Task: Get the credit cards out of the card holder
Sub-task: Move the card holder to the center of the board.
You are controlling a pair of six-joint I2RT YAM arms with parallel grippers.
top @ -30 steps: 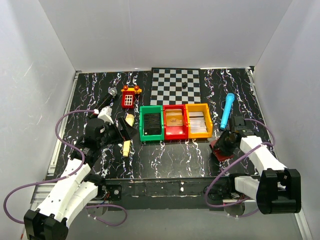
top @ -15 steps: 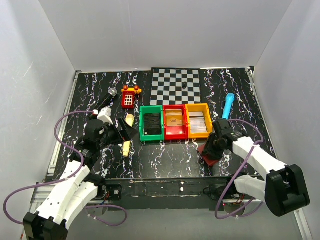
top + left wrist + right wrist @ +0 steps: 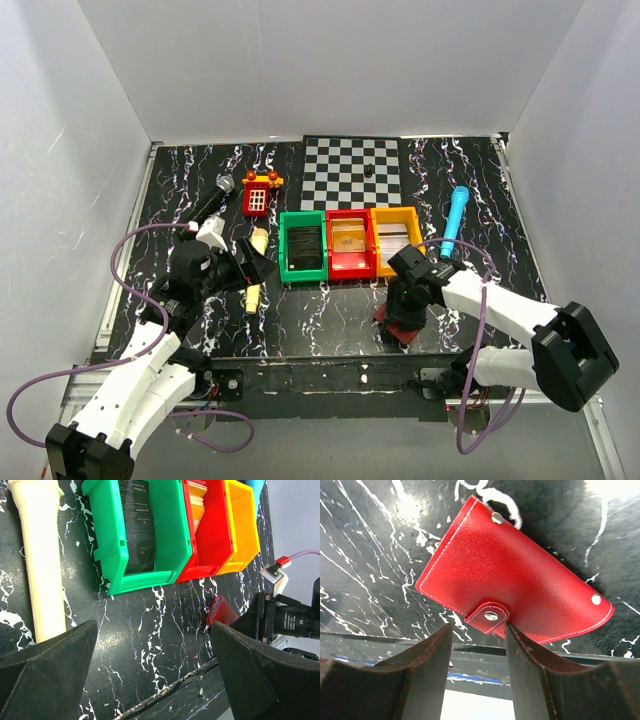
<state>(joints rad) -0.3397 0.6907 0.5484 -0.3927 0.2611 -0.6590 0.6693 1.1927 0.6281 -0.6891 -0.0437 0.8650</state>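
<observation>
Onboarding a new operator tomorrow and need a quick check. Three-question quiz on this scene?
1. True or false: the card holder is snapped closed.
2. Which colour of bin holds the dark cards? A. green B. red C. yellow
3. Which hand is on the card holder?
Key: 1 true, its tab is fastened; 2 A, the green bin; 3 the right hand.
</observation>
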